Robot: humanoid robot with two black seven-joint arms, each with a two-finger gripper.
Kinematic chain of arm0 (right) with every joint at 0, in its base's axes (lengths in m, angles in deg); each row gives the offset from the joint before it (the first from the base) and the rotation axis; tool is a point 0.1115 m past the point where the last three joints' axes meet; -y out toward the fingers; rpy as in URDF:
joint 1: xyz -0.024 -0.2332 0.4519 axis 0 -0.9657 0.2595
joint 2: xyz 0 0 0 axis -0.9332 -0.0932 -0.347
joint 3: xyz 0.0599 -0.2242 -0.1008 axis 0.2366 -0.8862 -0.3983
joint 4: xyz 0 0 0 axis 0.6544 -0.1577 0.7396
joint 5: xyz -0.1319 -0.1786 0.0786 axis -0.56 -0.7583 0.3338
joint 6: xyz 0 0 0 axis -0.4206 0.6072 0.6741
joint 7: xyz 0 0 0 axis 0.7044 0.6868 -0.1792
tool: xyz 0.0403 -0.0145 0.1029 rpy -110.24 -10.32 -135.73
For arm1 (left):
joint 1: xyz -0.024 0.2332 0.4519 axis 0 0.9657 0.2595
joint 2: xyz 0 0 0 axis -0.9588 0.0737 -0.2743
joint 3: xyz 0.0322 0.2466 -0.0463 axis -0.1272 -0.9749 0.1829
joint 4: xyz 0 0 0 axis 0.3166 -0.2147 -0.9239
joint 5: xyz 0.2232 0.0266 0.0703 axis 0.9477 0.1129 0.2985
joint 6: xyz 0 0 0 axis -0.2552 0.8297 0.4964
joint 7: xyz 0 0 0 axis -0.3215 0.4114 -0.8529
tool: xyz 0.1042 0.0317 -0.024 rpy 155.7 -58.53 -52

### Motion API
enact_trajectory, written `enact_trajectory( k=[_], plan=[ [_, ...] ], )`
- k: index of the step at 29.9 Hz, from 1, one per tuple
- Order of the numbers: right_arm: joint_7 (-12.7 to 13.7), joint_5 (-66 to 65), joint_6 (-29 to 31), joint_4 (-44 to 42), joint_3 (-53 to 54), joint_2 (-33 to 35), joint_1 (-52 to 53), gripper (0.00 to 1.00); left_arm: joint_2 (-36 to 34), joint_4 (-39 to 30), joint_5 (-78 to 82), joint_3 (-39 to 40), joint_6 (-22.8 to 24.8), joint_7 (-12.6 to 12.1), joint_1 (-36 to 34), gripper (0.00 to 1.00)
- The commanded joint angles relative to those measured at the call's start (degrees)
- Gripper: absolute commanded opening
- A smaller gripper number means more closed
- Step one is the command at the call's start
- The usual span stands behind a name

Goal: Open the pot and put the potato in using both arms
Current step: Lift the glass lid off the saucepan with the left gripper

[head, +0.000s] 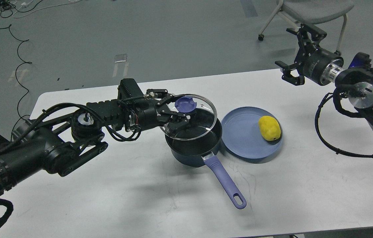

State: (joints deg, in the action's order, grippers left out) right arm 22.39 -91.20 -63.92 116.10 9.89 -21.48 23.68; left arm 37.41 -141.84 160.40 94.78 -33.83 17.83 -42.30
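Pot (191, 152): dark navy saucepan, mid-table, lavender handle pointing toward the near right.

Glass lid (191, 116): raised and tilted over the pot's left and far rim; the right part of the black interior lies uncovered.

Left end effector (181, 110): fingers pinching the lid's blue knob (185, 104).

Potato (269, 128): yellow, resting on the right side of the blue plate (239, 138), which sits just right of the pot, rims close.

Right end effector (297, 54): fingers spread, holding nothing, raised over the table's far right edge, well apart from the potato.

Table (140, 195): white; broad bare surface near and right of the plate.

Chair (312, 10): on the floor beyond the far edge.
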Motion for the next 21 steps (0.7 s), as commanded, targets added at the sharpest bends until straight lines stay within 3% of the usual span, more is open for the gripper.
enact_trajectory(
  k=[1,10,13,21],
  plan=[
    [0.0,0.0,0.02,0.0,-0.08,0.01,0.09,1.0,-2.14,0.2,-6.28,-0.04,-0.01,0.17,-3.24,0.04],
    [0.0,0.0,0.02,0.0,-0.08,-0.26,0.44,1.0,-11.81,0.64,-8.15,-0.12,-0.45,1.75,-3.6,0.0],
    [0.0,0.0,0.02,0.0,0.0,-0.17,0.44,1.0,-15.77,0.99,-8.33,-0.83,-3.78,2.54,-2.11,0.0],
    [0.0,0.0,0.02,-0.17,0.0,-0.52,0.44,1.0,-20.7,2.56,-8.24,-1.09,-9.84,3.33,8.33,0.0]
  ],
)
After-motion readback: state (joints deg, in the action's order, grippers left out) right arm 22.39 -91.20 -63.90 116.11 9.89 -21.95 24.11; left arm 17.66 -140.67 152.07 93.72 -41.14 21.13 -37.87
